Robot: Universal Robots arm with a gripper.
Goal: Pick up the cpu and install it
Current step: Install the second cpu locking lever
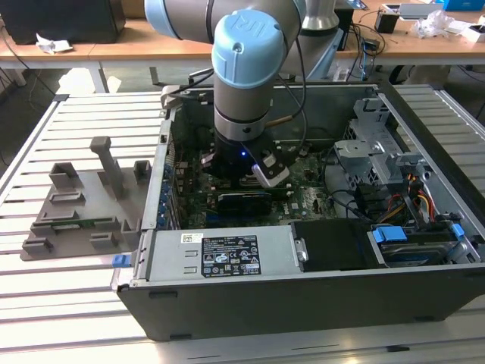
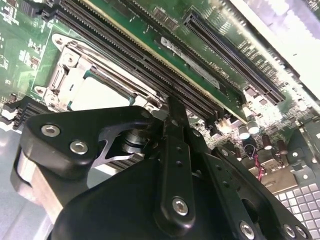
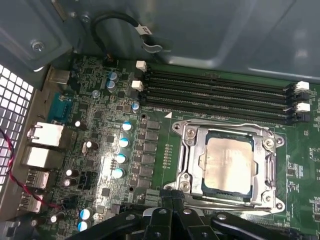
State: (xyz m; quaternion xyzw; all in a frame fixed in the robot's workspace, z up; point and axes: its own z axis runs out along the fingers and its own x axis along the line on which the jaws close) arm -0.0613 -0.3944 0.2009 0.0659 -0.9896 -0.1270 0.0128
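Observation:
The cpu (image 3: 229,165) lies flat inside the metal socket frame (image 3: 189,145) on the green motherboard, its dull silvery top facing up. In the second wrist view a corner of the cpu (image 2: 97,95) shows past the gripper body, inside the socket frame (image 2: 67,65). My gripper (image 3: 171,196) hangs just off the edge of the socket, its two black fingertips pressed together with nothing between them. In the exterior view the gripper (image 1: 254,171) reaches down into the open computer case (image 1: 303,303) over the board.
Long black memory slots (image 3: 220,95) run beside the socket. Capacitors (image 3: 120,157) and rear ports (image 3: 42,145) stand nearby. A power supply (image 1: 220,254) and a drive cage (image 1: 379,144) crowd the case. A grey fixture (image 1: 83,205) sits on the slatted table at the exterior view's left.

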